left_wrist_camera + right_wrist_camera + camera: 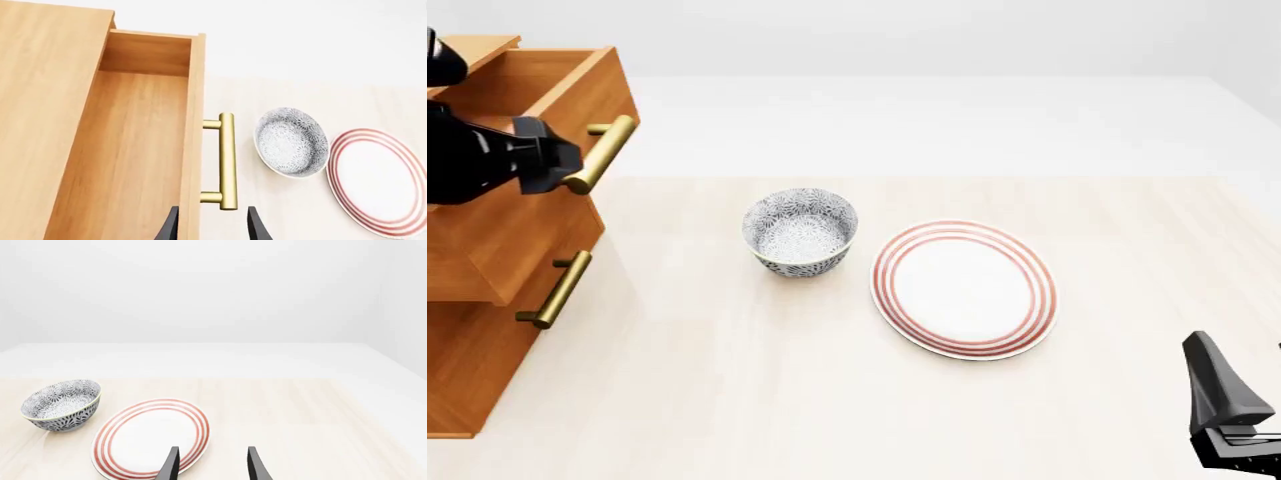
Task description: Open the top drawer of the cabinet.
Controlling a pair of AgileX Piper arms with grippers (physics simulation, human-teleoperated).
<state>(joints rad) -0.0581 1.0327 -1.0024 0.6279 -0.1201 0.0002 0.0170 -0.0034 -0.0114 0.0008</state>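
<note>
The cabinet (474, 380) stands at the table's far left; its side also fills part of the left wrist view (40, 100). Its top drawer (554, 75) is pulled out, and the bare wooden inside (133, 150) shows. The drawer's brass bar handle (227, 160) juts from its front (603, 152). My left gripper (213, 210) is open, one finger on each side of the handle's near end, right at the handle in the front view (561, 165). My right gripper (213, 452) hangs open and holds nothing, low at the near right (1228, 405).
A blue-patterned bowl (802, 231) stands mid-table, with a red-ringed white plate (964, 288) just right of it. Both lie beside the drawer front in the left wrist view, bowl (291, 141) and plate (380, 180). A lower drawer's brass handle (555, 290) sticks out below.
</note>
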